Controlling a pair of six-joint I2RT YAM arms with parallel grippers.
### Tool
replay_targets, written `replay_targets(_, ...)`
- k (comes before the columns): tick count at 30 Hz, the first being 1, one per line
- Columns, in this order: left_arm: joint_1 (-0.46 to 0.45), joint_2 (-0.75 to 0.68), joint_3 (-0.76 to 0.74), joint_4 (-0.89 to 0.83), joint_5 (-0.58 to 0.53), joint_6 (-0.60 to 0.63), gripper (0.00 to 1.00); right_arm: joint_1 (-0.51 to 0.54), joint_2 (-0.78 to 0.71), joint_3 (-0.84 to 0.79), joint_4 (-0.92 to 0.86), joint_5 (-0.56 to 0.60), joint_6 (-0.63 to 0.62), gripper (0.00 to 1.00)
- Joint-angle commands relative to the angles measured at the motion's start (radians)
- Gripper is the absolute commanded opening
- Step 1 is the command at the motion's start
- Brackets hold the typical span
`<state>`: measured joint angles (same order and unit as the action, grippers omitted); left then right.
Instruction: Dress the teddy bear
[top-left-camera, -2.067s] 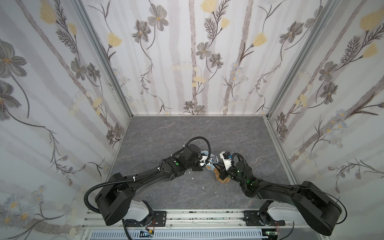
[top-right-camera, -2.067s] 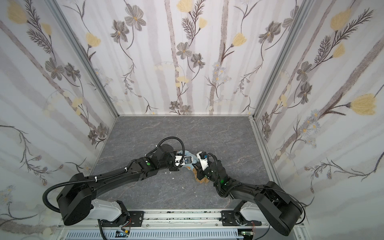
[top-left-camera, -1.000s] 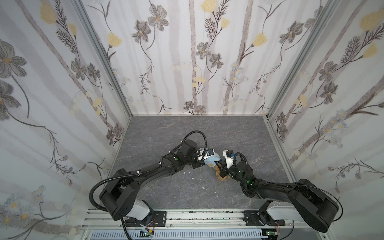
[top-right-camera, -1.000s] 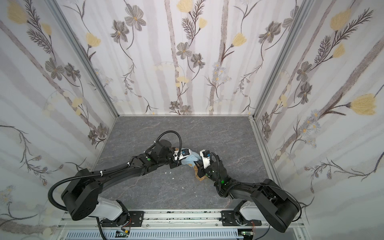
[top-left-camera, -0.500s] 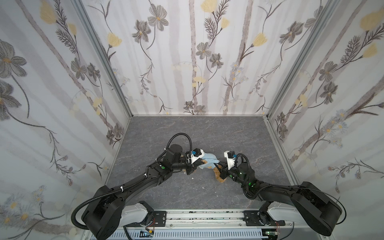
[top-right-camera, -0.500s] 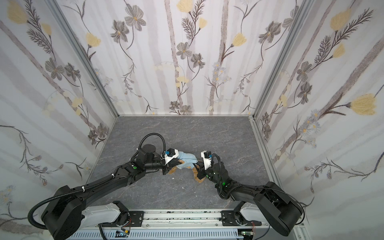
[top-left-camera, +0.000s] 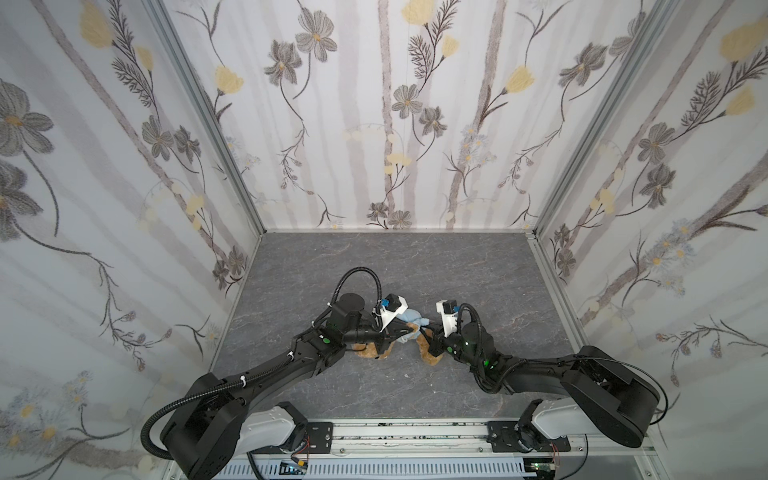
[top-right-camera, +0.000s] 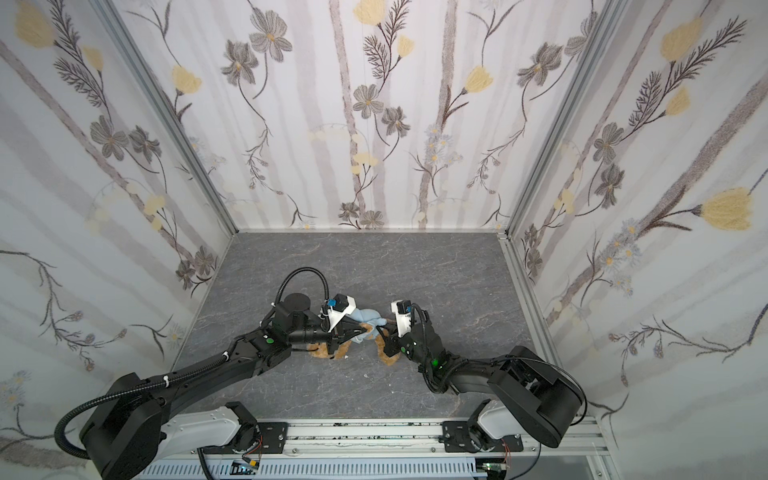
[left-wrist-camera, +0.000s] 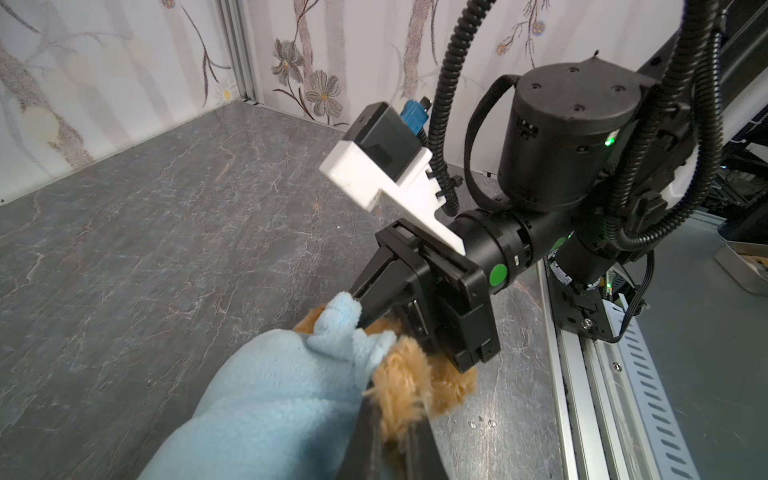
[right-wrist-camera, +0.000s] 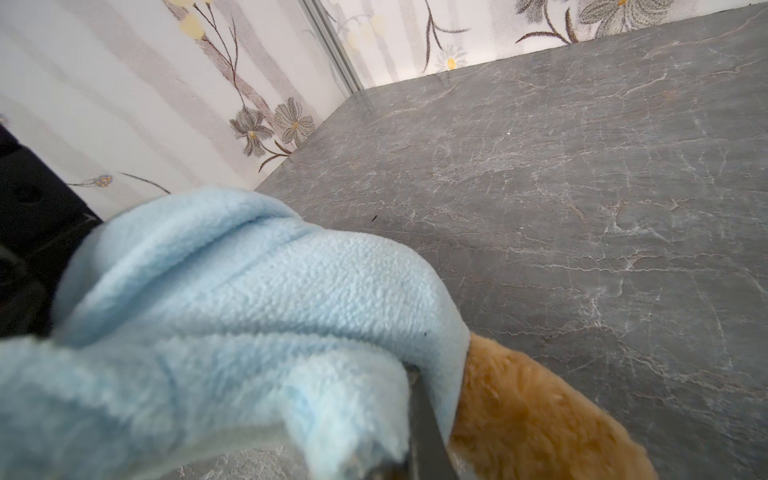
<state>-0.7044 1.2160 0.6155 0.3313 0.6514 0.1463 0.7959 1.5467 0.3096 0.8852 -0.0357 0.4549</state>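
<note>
A small fluffy golden-brown plush teddy bear (top-left-camera: 428, 354) lies on a grey marbled table (top-left-camera: 415, 266), near the front edge and about midway between left and right. Pale walls (top-left-camera: 395, 124) with a flower pattern close in the table on three sides.

The bear's long axis runs left to right. In both top views only two patches of its fur show: one under the left arm and one by the right arm (top-right-camera: 388, 356). Which end is the head cannot be made out.

A soft light-blue fleece garment (top-left-camera: 409, 319) covers the bear's middle and bunches up between the two arms.

The left gripper (top-left-camera: 409, 331) reaches in from the left. In the left wrist view its fingers (left-wrist-camera: 395, 444) stand close together, pinching the garment's edge where brown fur (left-wrist-camera: 407, 374) pokes out.

The right gripper (left-wrist-camera: 358, 300) reaches in from the right, jaws clamped on a tuft of the fleece.

The right wrist view is mostly blurred blue fleece (right-wrist-camera: 249, 311). One dark finger (right-wrist-camera: 422, 419) and a brown furry limb (right-wrist-camera: 540, 415) show, both cut off at the frame's edge.
</note>
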Motion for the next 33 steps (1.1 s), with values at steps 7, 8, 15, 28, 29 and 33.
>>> replay_targets(7, -0.008, 0.025, 0.079, -0.125, -0.161, 0.28, 0.0, 0.0, -0.254, -0.03, -0.356, 0.085, -0.338, 0.41)
replay_targets(8, -0.007, 0.026, 0.079, -0.127, -0.185, 0.283, 0.0, -0.001, -0.289, -0.032, -0.383, 0.091, -0.35, 0.44)
replay_targets(15, -0.018, 0.028, 0.109, -0.127, -0.2, 0.169, 0.0, 0.007, -0.472, -0.056, -0.32, 0.057, -0.397, 0.86)
replay_targets(28, -0.065, 0.019, 0.099, -0.127, -0.218, 0.109, 0.0, 0.037, -0.333, 0.049, -0.251, -0.059, -0.469, 0.86)
replay_targets(29, -0.065, 0.018, 0.1, -0.127, -0.212, 0.11, 0.0, 0.031, -0.307, 0.056, -0.251, -0.074, -0.47, 0.84)
replay_targets(33, -0.063, 0.003, 0.099, -0.127, -0.173, 0.12, 0.0, -0.052, -0.232, 0.041, -0.196, -0.139, -0.437, 0.58)
